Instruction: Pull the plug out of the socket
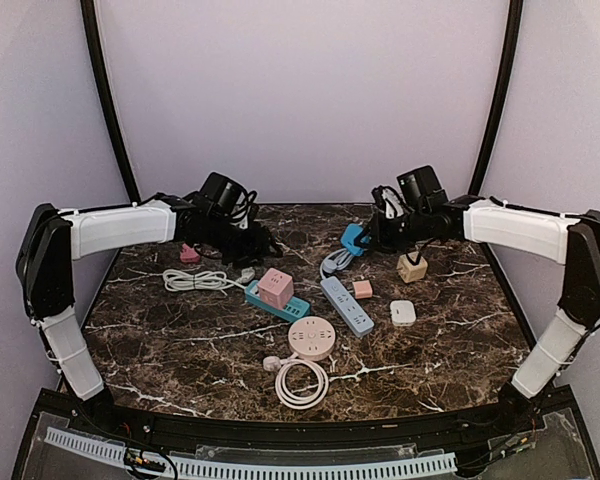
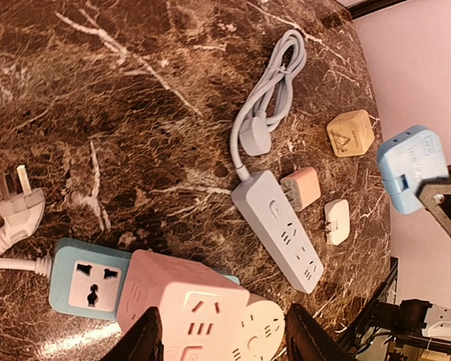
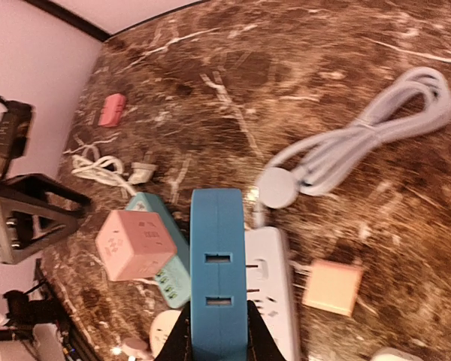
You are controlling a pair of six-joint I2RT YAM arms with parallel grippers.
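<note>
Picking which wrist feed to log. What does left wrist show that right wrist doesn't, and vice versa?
Left wrist only: the tan adapter and the empty universal socket on the end of the teal strip.
Right wrist only: the red adapter near the table edge and the coiled part of the white cable.
Both: the pink cube sitting on the teal strip, the grey strip, the coiled grey cable, the peach adapter, and the blue adapter clamped in the right tool.

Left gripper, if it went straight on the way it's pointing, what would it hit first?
Most likely the pink cube-shaped plastic socket block sitting on the teal power strip; it lies dead ahead of the open left gripper, though exact depth is unclear.
</note>
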